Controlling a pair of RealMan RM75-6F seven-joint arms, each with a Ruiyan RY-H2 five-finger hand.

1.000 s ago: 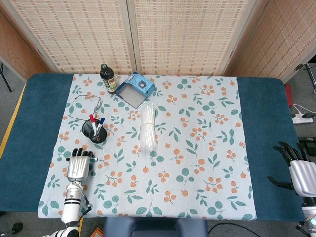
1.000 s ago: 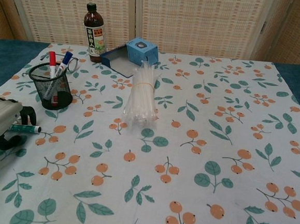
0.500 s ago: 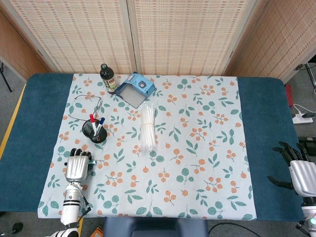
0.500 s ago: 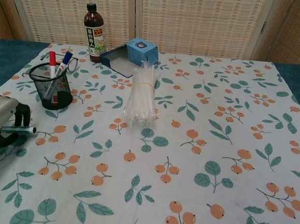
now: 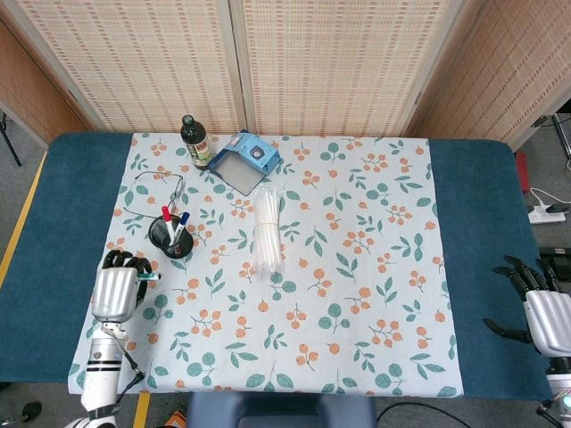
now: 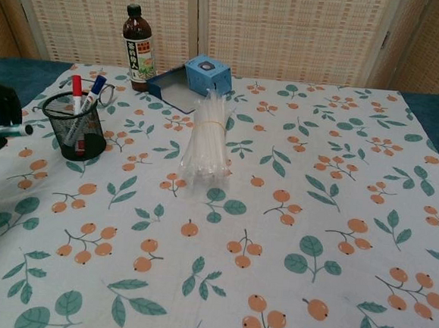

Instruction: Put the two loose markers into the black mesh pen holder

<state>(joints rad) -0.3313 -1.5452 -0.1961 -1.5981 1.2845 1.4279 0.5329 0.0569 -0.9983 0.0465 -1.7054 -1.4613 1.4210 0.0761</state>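
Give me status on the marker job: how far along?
Done: a red and a blue marker stand in the black mesh pen holder. In hand: the left hand holds a green-capped marker just left of the holder. Left: drop it in. The right hand is idle off the cloth.

bottle [image 6: 139, 47] label with print, seemingly Asian characters, too small to read
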